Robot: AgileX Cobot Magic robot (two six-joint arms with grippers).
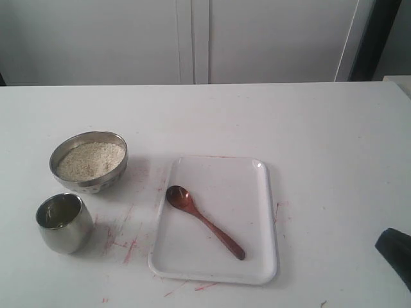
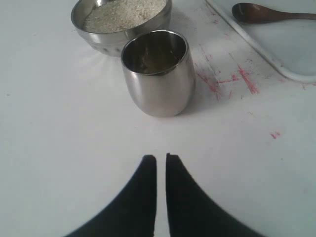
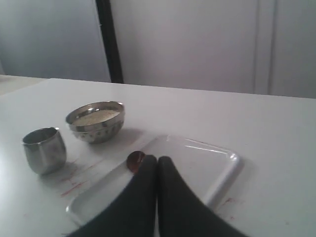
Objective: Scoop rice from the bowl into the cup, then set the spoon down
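Note:
A wide steel bowl (image 1: 88,160) of pale rice (image 1: 90,160) stands at the left of the table. In front of it stands the small steel cup (image 1: 63,222). The reddish-brown wooden spoon (image 1: 204,221) lies diagonally on a white tray (image 1: 257,256). My left gripper (image 2: 161,158) is slightly open and empty, hovering a short way from the cup (image 2: 158,71), with the bowl (image 2: 121,22) behind it. My right gripper (image 3: 157,160) is shut and empty off to the right of the tray (image 3: 217,163); its fingers hide most of the spoon (image 3: 134,161). Only a dark piece of the right arm (image 1: 395,253) shows in the exterior view.
Red smears mark the table (image 1: 125,240) between the cup and the tray. A white cabinet wall (image 1: 192,38) runs behind the table's far edge. A dark vertical post (image 1: 372,38) stands at the back right.

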